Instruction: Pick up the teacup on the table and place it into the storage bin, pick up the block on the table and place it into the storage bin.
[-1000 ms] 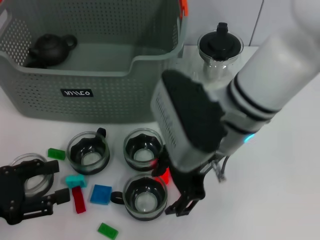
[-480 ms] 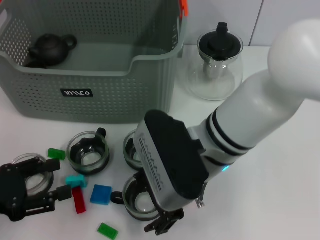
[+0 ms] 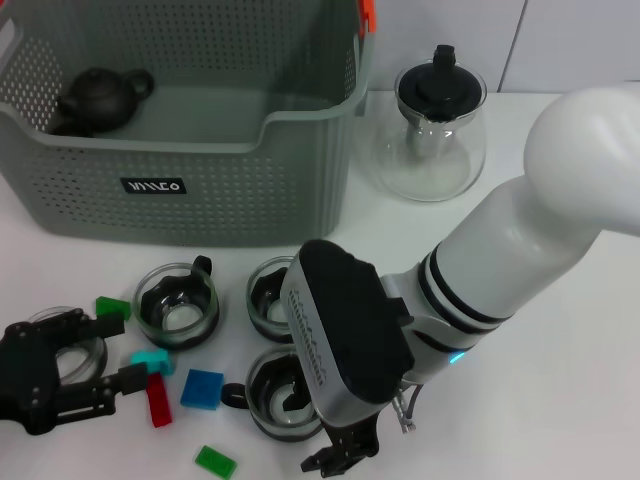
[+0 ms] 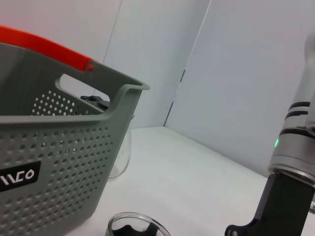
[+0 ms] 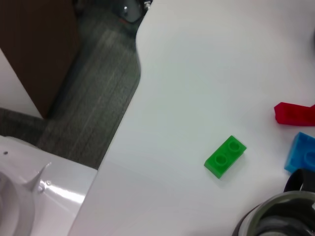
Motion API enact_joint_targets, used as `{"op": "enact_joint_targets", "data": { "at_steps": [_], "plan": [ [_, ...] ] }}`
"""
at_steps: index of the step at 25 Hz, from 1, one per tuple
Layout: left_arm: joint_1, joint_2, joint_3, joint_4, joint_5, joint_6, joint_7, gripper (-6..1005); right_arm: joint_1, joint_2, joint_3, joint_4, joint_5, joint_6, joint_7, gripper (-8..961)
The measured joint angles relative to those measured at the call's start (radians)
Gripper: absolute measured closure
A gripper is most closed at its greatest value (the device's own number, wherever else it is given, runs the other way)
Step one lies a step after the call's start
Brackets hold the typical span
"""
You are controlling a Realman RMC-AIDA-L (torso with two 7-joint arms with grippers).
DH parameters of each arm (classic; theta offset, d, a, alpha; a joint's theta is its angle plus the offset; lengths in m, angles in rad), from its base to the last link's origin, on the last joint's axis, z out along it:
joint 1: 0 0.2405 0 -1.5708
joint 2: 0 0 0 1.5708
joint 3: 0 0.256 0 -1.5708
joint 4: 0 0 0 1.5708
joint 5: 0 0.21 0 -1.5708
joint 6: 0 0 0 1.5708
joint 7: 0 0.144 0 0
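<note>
The right gripper point(image 3: 330, 440) hangs over the nearest teacup point(image 3: 283, 394) (fingers mostly hidden, state unclear); the left gripper point(image 3: 95, 355) sits spread apart at near left.

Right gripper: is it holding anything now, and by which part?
Cannot be told. The right gripper sits low beside the nearest teacup, its wrist hiding the contact. The left gripper is open, holding nothing.

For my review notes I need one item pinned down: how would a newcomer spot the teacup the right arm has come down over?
Start at the storage bin, the big grey-green perforated basket at the back of the white table. Several glass teacups stand in front of it. The teacup in question is the one nearest the table's front edge, partly under the right hand, its black handle pointing toward a blue block.
</note>
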Motion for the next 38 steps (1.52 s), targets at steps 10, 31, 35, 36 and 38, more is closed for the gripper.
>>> {"op": "enact_joint_targets", "data": {
  "at_steps": [10,31,35,36,38],
  "plan": [
    [-0.015,0.000,0.009,-0.014,0.002,-0.003,0.001,191,0.006,-0.003,0.008,0.004,0.005,-0.011,0.018,459],
    [-0.020,0.002,0.011,-0.015,0.072,0.020,0.004,191,-0.013,-0.013,0.608,-0.171,0.290,-0.342,-0.062,893],
    [-0.020,0.000,0.011,-0.016,0.073,0.014,0.004,190,-0.027,-0.009,0.660,-0.159,0.422,-0.098,-0.070,894],
    [-0.022,0.000,0.009,-0.017,0.072,0.012,0.004,190,-0.027,-0.007,0.638,-0.145,0.447,0.002,-0.063,894],
    [-0.026,0.000,0.006,-0.022,0.069,0.011,0.003,190,0.005,-0.008,0.565,-0.097,0.463,0.194,-0.033,894]
  ]
}}
